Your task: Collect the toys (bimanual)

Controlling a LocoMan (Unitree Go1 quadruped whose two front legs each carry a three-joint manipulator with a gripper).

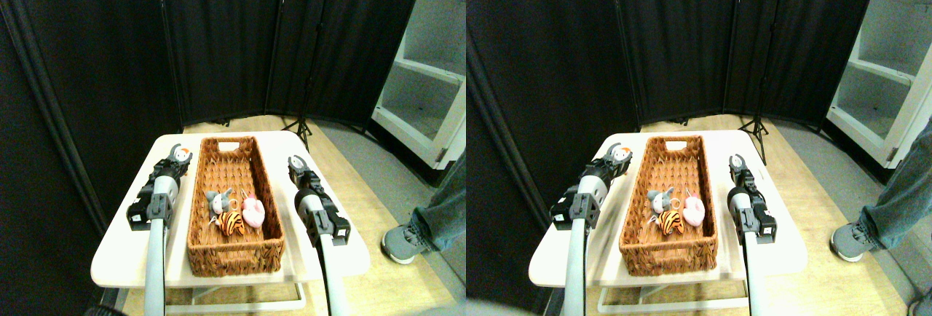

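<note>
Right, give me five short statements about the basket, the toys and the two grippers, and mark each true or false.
1. The wicker basket holds three toys. True.
2. The tiger toy lies on the table outside the basket. False: it is inside.
3. The pink toy lies right of the tiger. True.
4. Both grippers are inside the basket. False: the left gripper and right gripper flank it.
5. The grey toy is inside the basket. True.

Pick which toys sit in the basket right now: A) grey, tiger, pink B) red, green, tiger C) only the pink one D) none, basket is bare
A: the grey toy, the striped tiger and the pink toy lie bunched together inside the wicker basket, near its middle.
</note>
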